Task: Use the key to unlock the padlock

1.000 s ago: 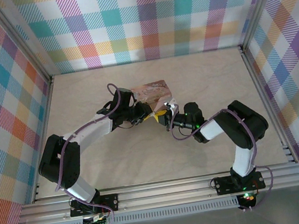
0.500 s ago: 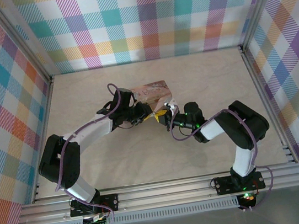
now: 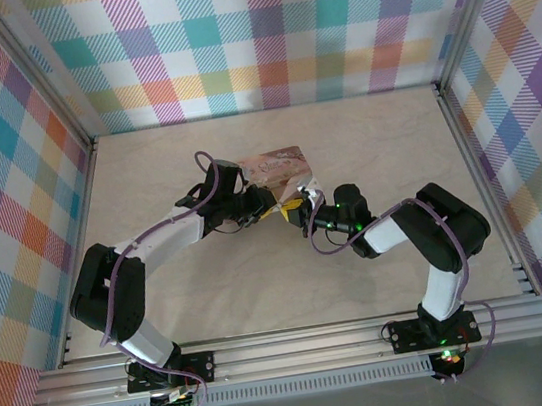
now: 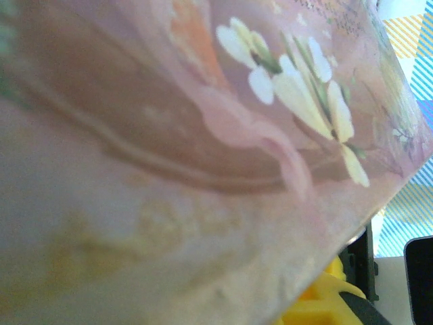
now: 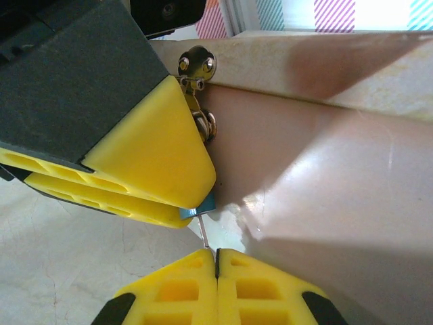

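the right jaws are pressed fully together, their yellow fingers (image 5: 169, 291) meeting at a hairline seam, and the key (image 5: 203, 233) stands pinched in that seam as a thin metal sliver pointing up. its tip reaches the padlock (image 5: 206, 204), of which a small blue corner pokes out. the left jaws are drawn in narrow on that padlock, two stacked yellow fingers (image 5: 149, 142) clamped over it so that most of its body is hidden. all of this comes from the right wrist view, which also gives the silvery latch (image 5: 196, 66) and rings just above the padlock, against the corner of the pink tin (image 5: 325, 189); whether the key is actually inside the keyhole cannot be told. the left wrist view gives none of the lock or key: it looks close along the tin's painted face with its white flowers, blurred, with a scrap of yellow finger at the bottom edge. from the top view the two arms reach in from either side and their yellow tips meet right at the near edge of the tin, roughly mid-counter (image 3: 393, 135), but the padlock and key are too small to pick out there, and the state of the jaws cannot be read from it.
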